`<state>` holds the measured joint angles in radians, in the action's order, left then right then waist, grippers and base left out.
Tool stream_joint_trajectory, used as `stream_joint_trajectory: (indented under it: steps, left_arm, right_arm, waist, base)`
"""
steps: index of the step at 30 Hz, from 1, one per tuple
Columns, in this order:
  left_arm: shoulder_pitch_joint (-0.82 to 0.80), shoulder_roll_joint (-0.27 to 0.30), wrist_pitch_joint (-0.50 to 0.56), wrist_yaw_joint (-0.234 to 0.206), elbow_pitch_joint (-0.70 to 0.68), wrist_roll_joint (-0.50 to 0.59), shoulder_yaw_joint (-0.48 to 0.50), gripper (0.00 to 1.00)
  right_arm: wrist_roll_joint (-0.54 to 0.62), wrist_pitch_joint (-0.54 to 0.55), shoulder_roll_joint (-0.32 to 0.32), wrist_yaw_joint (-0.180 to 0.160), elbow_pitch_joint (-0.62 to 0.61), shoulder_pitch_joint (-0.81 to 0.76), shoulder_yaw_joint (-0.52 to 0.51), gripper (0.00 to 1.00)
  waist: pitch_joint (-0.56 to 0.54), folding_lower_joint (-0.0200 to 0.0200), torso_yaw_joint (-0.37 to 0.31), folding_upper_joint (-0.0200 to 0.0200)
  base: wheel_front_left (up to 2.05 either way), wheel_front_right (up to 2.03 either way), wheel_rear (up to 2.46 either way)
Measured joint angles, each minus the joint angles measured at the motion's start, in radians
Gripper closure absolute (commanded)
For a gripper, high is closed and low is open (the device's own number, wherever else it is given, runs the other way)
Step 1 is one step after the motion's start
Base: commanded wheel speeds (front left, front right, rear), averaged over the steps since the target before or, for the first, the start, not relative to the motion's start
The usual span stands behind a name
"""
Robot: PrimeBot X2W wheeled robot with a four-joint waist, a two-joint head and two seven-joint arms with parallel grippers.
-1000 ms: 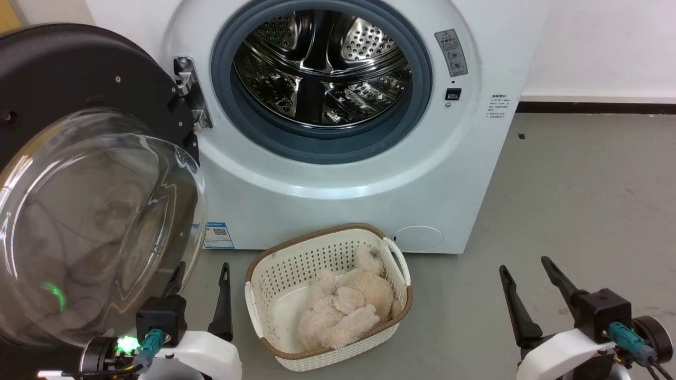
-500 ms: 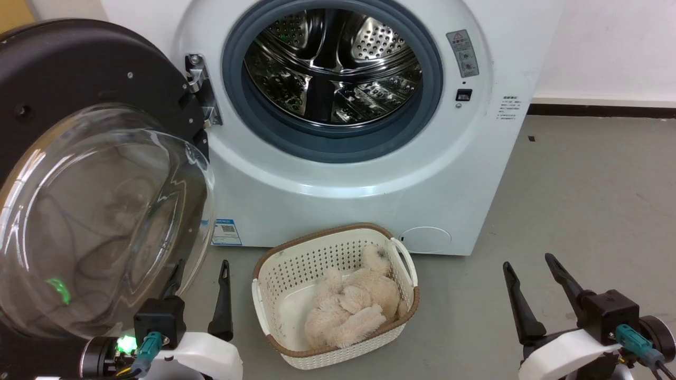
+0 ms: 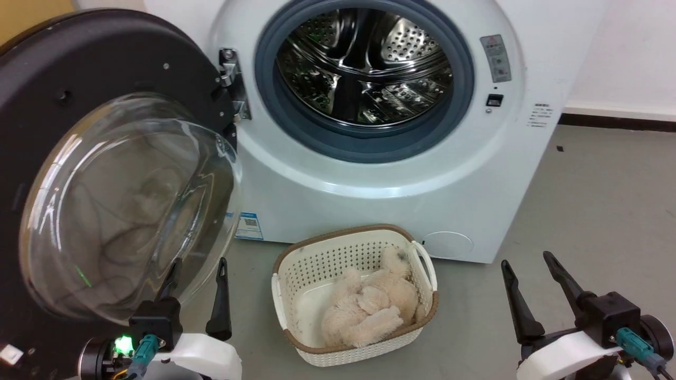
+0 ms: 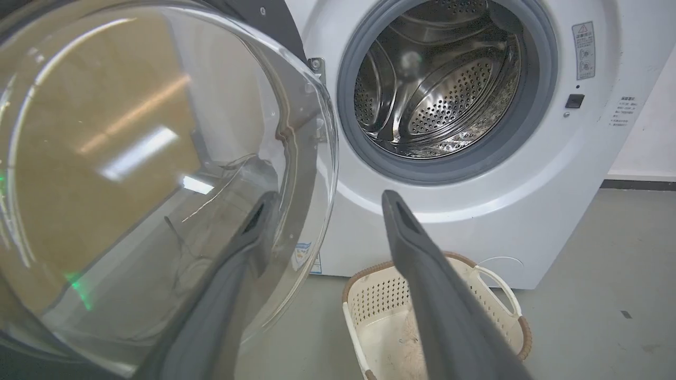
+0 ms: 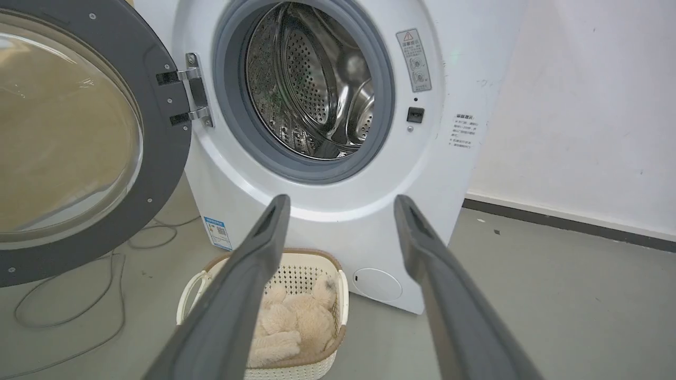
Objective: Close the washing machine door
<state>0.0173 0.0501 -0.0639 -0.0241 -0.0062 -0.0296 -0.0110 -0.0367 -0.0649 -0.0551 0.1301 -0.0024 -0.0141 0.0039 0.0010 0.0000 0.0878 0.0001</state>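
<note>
Fingers (image 3: 220, 301) of the left gripper (image 3: 199, 262) stand moderately apart with nothing between them, pointing up from the lower left corner of the head view. The washing machine door (image 3: 105, 58) hangs wide open directly ahead of and above this gripper, swung out to the left of the washing machine (image 3: 369, 211) on its metal hinge (image 3: 232, 79). Its matt black inner face is turned toward the robot. The door's clear glass bowl (image 3: 127, 200) bulges outward, and its lower right edge overlaps the tip of the gripper's outer finger. Whether glass and finger touch cannot be told. In the left wrist view the same finger (image 4: 248, 237) lies across the bowl's rim area, while the other finger rises just beside the glass, against the machine's white front. The left gripper (image 4: 327, 198) there looks toward the steel drum (image 4: 438, 89). The right gripper (image 3: 525, 258) sits at the lower right corner of the head view, well apart from the door, likewise parted and empty. In its own wrist view the right gripper (image 5: 340, 198) frames the machine's front, with the door (image 5: 163, 158) off to the upper left. A grey rubber ring (image 3: 369, 148) surrounds the drum opening. On the grey floor (image 3: 581, 211) before the machine, between the two grippers, stands a white basket (image 3: 343, 233) holding a beige plush toy (image 3: 369, 311).
</note>
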Motion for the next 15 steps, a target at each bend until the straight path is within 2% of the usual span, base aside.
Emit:
stream_joint_trajectory:
  steps: [15]
  left_arm:
    - [0.011,0.0,-0.033,-0.001,-0.005,-0.001,0.002,0.0]
  right_arm:
    - [-0.019,-0.033,0.0,0.0,0.001,-0.004,0.014,0.0]
  waist:
    - [-0.007,0.0,0.09,0.0]
  base:
    - [0.0,0.0,0.0]
